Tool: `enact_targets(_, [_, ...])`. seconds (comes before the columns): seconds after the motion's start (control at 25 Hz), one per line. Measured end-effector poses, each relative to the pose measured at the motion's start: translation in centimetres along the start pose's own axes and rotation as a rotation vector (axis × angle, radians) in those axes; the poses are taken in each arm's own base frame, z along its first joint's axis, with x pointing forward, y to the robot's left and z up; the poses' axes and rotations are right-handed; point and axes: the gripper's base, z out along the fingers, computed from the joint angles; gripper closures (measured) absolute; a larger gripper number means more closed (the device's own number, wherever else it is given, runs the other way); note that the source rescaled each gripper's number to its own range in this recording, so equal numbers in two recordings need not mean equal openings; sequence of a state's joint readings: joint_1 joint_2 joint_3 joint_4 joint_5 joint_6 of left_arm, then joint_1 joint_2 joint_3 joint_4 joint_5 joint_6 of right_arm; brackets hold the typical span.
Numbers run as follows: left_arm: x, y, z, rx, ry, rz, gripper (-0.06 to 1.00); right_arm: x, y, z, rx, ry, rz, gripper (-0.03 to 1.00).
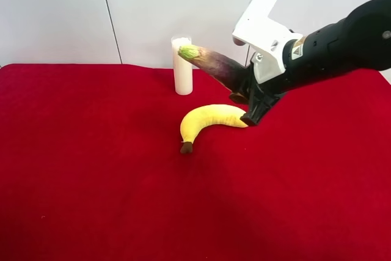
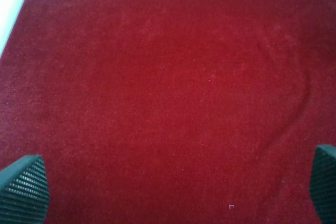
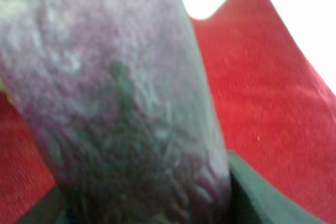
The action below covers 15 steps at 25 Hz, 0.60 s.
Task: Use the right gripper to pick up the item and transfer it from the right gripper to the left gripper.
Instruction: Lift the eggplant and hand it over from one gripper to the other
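Note:
My right gripper (image 1: 247,101), with the white housing, is shut on the dark end of the eggplant (image 1: 214,64) and holds it lifted above the red cloth, green stem tip pointing toward the candle. The eggplant fills the right wrist view (image 3: 121,103), clamped between the dark pads (image 3: 262,198). My left gripper (image 2: 173,190) is open and empty over bare red cloth; only its two fingertips (image 2: 23,187) show in the left wrist view. The left arm is not in the exterior high view.
A yellow banana (image 1: 208,121) lies on the red cloth (image 1: 91,169) just below the held eggplant. A white pillar candle (image 1: 182,68) stands upright behind the stem tip. A pale wall runs along the table's far edge.

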<state>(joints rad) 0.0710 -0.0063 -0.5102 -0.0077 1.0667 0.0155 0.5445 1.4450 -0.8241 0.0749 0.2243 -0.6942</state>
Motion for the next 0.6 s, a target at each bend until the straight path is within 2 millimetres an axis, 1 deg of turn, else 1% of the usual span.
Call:
enact_targets(0.24, [0.0,0.0,0.0,0.000,0.000,0.000,-0.06,-0.9,0.9,0.0,-0.011,-0.035,-0.029,0.96])
enact_targets(0.6, [0.0,0.0,0.0,0.000,0.000,0.000,-0.06,-1.2,0.6,0.0,0.021,-0.075,-0.028,0.96])
